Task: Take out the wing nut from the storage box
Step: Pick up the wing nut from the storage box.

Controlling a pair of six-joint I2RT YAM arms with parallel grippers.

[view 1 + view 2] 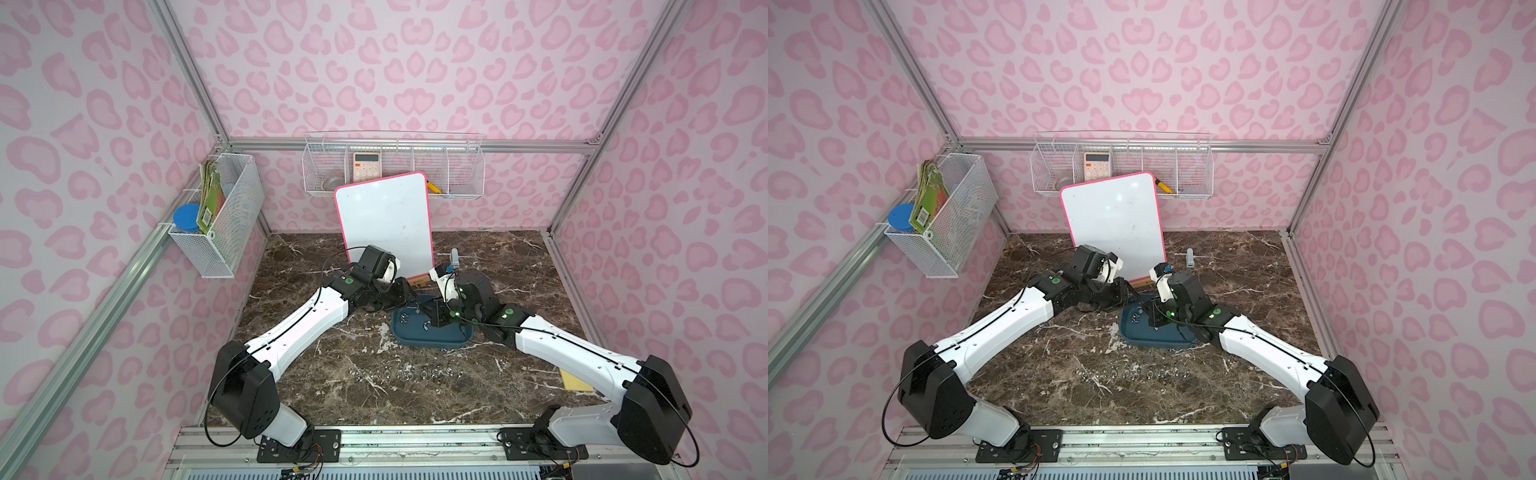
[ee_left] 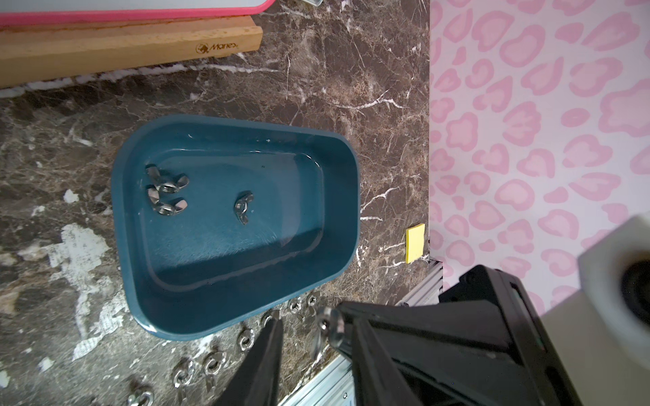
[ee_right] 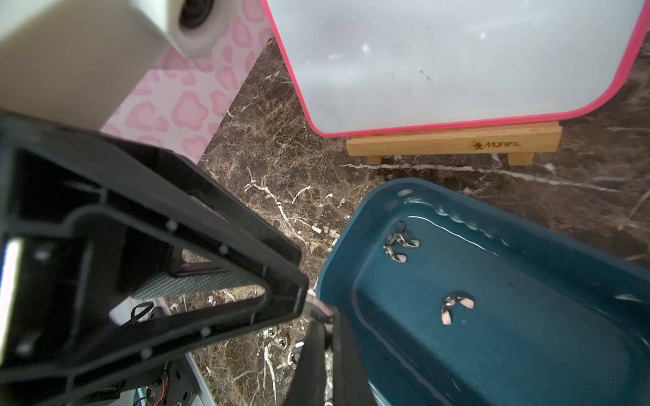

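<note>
Standing here, I see the job part done. The storage box (image 2: 228, 253) sits on the marble table (image 1: 374, 407) between the two arms, just in front of the whiteboard's wooden stand. Three wing nuts (image 2: 167, 181) lie on its blue floor, two huddled together at one end and one alone nearer the middle. On the table in front of the box lies a row of wing nuts (image 1: 407, 374), outside it, so I judge a good many have been fetched out already. The two arms meet above the far edge of the box. The right gripper (image 3: 325, 325) is pinched tight, and a shiny held wing nut (image 3: 318, 309) sits at its tips, lifted clear of the box floor. As far as I can tell it is gripping that nut. The left gripper (image 2: 308, 318) has its fingers standing apart on either side of the same nut, which rests close against one finger with a gap to the other, so it has no hold on it yet. To my eye this looks like a hand-over in mid air. What is left is to get this nut down onto the table with the others, and then the three in the box remain.
</note>
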